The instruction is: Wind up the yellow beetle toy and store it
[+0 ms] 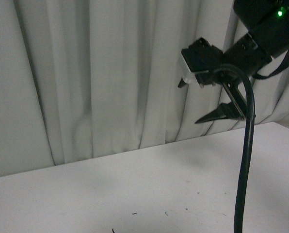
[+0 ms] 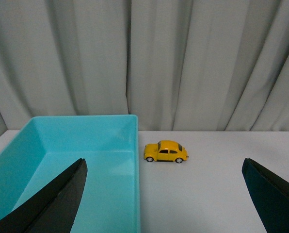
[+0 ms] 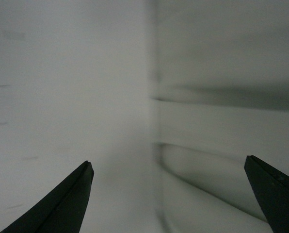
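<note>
1. Spotted beetle toy [image 2: 166, 152] in left wrist view: upright on its wheels on the white table [image 2: 217, 194], side-on to the camera.
2. Logged it just beside the teal bin [image 2: 62, 131], near the bin's far corner, outside the wall, with a narrow gap between. Nothing seen inside the bin.
3. Noted left gripper [image 2: 163, 165] spread wide, clamped on nothing, hanging well short of the toy, one finger [image 2: 57, 199] over the bin.
4. Noted right gripper [image 3: 167, 160] likewise apart and holding nothing. Right wrist view blurred, only pale grey streaks behind the tips.
5. In front view, found right arm [image 1: 265, 29] raised at 1 to 2 o'clock, well above the table, in front of the curtain [image 1: 86, 73].
6. Traced black cable [image 1: 246, 145] from the wrist down to 5 o'clock.
</note>
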Robot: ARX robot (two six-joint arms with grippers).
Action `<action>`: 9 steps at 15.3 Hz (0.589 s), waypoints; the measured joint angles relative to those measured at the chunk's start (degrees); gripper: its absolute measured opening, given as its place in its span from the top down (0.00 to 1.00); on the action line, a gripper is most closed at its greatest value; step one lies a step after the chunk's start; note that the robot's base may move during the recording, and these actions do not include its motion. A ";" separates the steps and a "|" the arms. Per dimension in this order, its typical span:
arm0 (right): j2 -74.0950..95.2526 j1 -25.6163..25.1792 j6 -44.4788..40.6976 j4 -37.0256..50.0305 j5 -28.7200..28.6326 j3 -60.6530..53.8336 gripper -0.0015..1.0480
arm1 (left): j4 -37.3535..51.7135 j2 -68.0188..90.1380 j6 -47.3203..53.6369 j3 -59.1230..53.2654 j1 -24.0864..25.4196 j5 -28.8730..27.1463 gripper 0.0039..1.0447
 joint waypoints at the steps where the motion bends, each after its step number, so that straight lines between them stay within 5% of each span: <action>1: -7.30 2.95 13.05 25.35 11.91 -11.76 0.19 | 0.02 0.00 0.00 0.00 0.00 0.04 0.06; 3: -22.99 9.03 47.41 53.20 25.09 -34.07 0.42 | 0.00 0.00 -0.02 0.00 0.02 -0.02 0.06; 5: -38.56 8.66 77.70 64.11 27.69 -48.39 0.66 | -0.02 0.00 -0.02 0.00 0.04 -0.04 0.06; 9: -44.30 8.50 92.17 66.77 28.13 -61.59 0.98 | 0.02 0.00 -0.02 0.00 0.02 -0.02 0.06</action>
